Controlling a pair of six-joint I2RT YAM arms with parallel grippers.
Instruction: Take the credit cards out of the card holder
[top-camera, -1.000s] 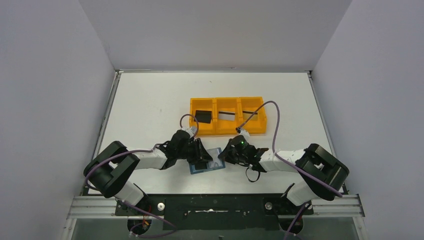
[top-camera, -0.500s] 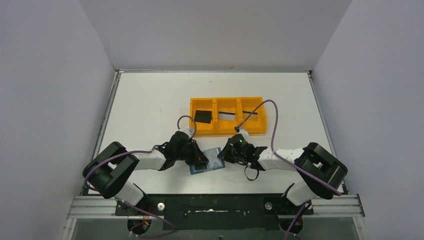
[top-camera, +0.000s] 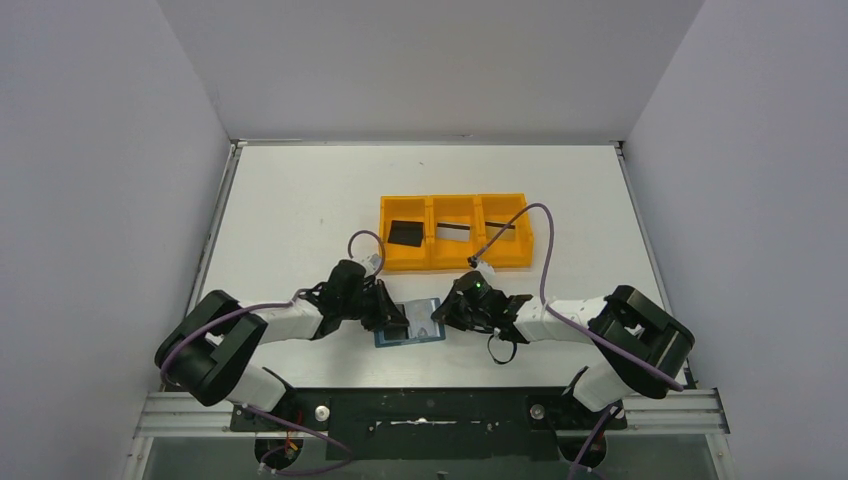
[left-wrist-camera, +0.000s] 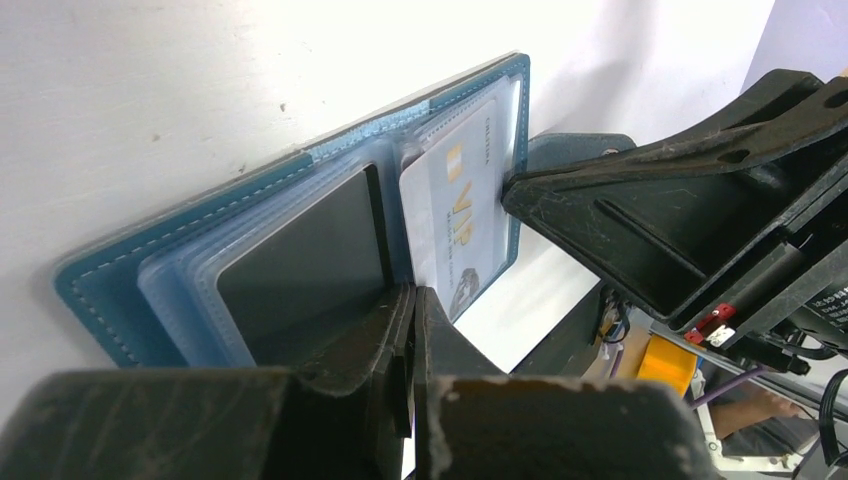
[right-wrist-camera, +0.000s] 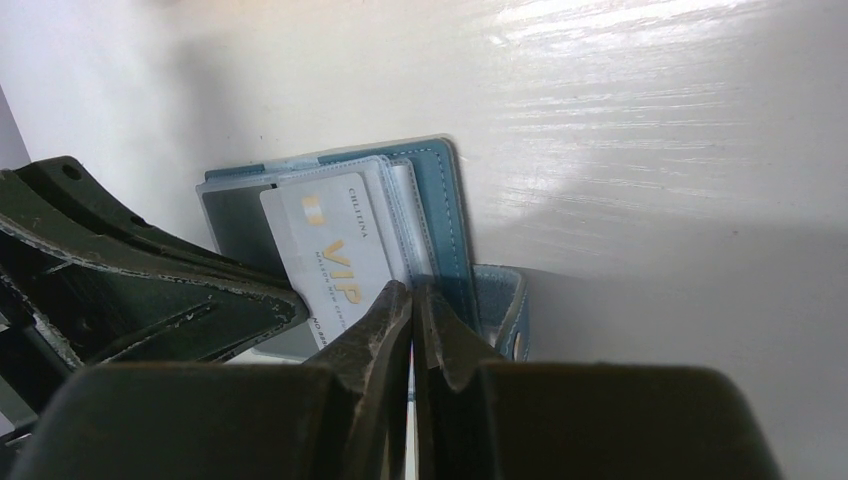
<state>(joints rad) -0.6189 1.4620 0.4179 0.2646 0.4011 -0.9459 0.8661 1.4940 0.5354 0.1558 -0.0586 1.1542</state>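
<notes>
Leftward and back the left arm has drawn since a second ago, and its claw, parted then, is now pressed together.

From above, both arms lie low with forearms angled inward. The left claw (top-camera: 393, 318) is at the left edge of the open wallet (top-camera: 415, 326), the right claw (top-camera: 440, 318) at its right edge. The wallet lies on the table (top-camera: 300, 210), just near of the tray (top-camera: 430, 266). The wrists hide both sets of tips.

From the left wrist, the jaws meet at the near edge of the black card (left-wrist-camera: 300, 255) in its pocket; whether they pinch it I cannot tell. The right claw's tip touches the silver card (left-wrist-camera: 450, 215).

From the right wrist, the jaws are pressed together on the wallet beside the silver card's corner. The left claw covers the wallet's left end.
</notes>
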